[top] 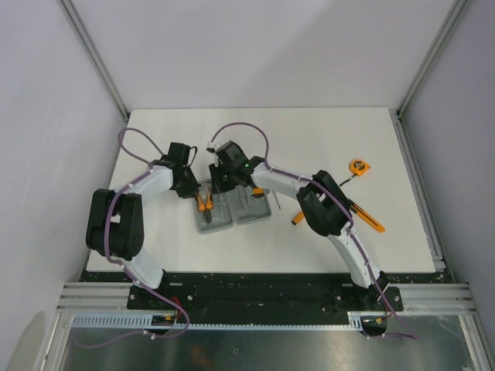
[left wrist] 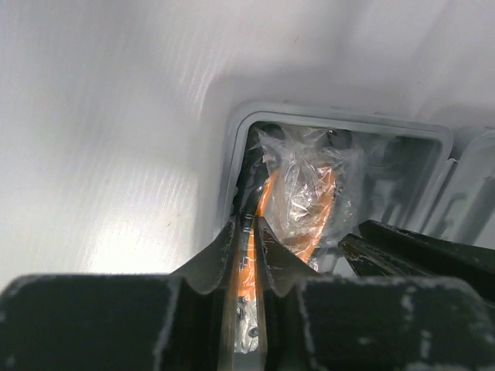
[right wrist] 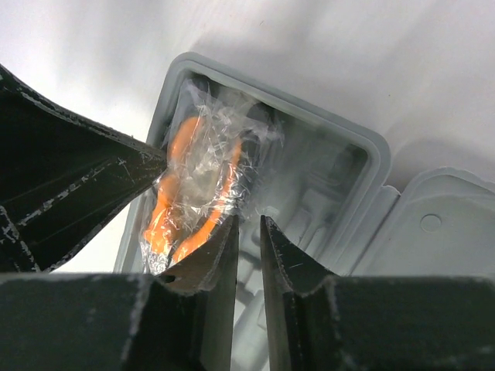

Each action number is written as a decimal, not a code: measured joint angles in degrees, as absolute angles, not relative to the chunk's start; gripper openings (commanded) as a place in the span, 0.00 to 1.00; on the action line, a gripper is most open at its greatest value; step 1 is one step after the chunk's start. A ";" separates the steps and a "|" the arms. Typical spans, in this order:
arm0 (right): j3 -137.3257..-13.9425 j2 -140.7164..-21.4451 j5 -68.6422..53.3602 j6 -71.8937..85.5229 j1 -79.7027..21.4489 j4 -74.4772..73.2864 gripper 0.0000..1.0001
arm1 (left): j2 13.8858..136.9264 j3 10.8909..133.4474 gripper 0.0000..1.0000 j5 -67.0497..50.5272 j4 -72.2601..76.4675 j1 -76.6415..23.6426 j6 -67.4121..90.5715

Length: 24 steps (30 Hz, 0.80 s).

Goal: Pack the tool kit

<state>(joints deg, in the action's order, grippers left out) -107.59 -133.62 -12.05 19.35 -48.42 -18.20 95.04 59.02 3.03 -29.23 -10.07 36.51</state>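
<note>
The tool kit's grey case [top: 249,209] lies open in the middle of the table, its two halves side by side. Orange-handled pliers [left wrist: 309,193], wrapped in clear plastic, lie in the left half [left wrist: 340,124]. My left gripper [left wrist: 249,220] is shut on one wrapped orange handle at the tray's left edge. My right gripper [right wrist: 249,220] hovers over the same half [right wrist: 340,170], its jaws a narrow gap apart with nothing between them. Its left finger touches the wrap of the pliers [right wrist: 193,185]. From above, both grippers [top: 197,192] [top: 224,184] meet over the case's far end.
An orange tape measure [top: 357,166] sits at the right rear. An orange-and-black knife [top: 368,217] lies beside the right arm, and a small orange tool [top: 298,219] is near the case. The left gripper's finger [right wrist: 77,178] crowds the right wrist view.
</note>
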 measured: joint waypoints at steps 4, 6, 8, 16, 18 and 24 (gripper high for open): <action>-108.36 -135.04 -12.95 19.16 -48.42 -18.48 0.18 | 95.42 59.35 0.09 2.85 -28.82 -10.04 36.47; -108.47 -135.81 -13.37 19.00 -48.38 -18.70 0.18 | 95.48 59.37 0.07 2.85 -28.60 -10.02 36.45; -108.47 -135.83 -13.67 18.96 -48.27 -18.63 0.19 | 95.48 59.37 0.05 2.87 -28.53 -9.98 36.45; -108.44 -135.35 -12.32 18.96 -48.27 -18.13 0.28 | 95.50 58.87 0.01 2.87 -27.46 -9.91 36.45; -108.33 -134.96 -11.38 18.83 -48.31 -18.00 0.30 | 95.57 58.72 0.00 2.83 -26.96 -9.91 36.47; -107.94 -133.64 -10.87 18.57 -48.31 -17.10 0.27 | 95.61 58.24 0.00 2.72 -25.41 -9.87 36.56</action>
